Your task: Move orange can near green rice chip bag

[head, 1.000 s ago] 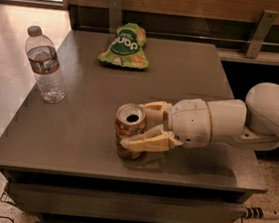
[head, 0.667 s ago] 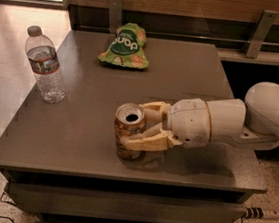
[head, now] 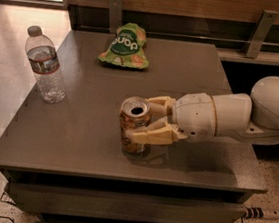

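Observation:
The orange can is held upright just above the grey table, near the front middle. Its silver top with the pull-tab hole faces up. My gripper reaches in from the right, and its tan fingers are closed around the can's sides. The green rice chip bag lies flat at the back of the table, well behind and a little left of the can.
A clear plastic water bottle stands upright near the table's left edge. A wooden wall with metal brackets runs behind the table. A cable hangs at the front right below the tabletop.

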Available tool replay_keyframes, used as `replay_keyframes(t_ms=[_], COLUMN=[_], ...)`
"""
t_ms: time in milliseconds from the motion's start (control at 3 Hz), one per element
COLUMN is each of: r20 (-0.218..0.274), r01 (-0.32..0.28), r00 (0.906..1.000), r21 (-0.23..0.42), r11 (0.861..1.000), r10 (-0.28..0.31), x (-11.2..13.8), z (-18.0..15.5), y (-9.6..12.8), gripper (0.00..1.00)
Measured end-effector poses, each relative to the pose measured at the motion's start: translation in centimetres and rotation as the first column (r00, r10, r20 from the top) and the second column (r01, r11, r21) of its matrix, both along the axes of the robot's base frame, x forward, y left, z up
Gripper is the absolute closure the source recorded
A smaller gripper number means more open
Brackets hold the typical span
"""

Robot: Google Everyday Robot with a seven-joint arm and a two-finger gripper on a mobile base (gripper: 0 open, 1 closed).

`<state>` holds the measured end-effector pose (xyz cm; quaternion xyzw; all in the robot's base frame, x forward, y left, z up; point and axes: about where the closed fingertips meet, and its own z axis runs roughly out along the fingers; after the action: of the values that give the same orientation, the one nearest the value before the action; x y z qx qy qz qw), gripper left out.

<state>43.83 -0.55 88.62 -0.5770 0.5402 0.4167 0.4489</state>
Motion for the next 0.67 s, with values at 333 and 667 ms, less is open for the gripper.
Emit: replay_keyframes(t_ms=[333, 667], r20=[-0.039, -0.044], r01=[0.091, 0.189], r00=[0.9950, 0.9804], r21=[-0.030, -0.058], r11=[0.995, 0.980], r10=[-0.092, -0.192], x=[3.5, 7.2], z=[2.8, 5.1], y=[-3.8, -7.9], gripper=[1.00, 1.00])
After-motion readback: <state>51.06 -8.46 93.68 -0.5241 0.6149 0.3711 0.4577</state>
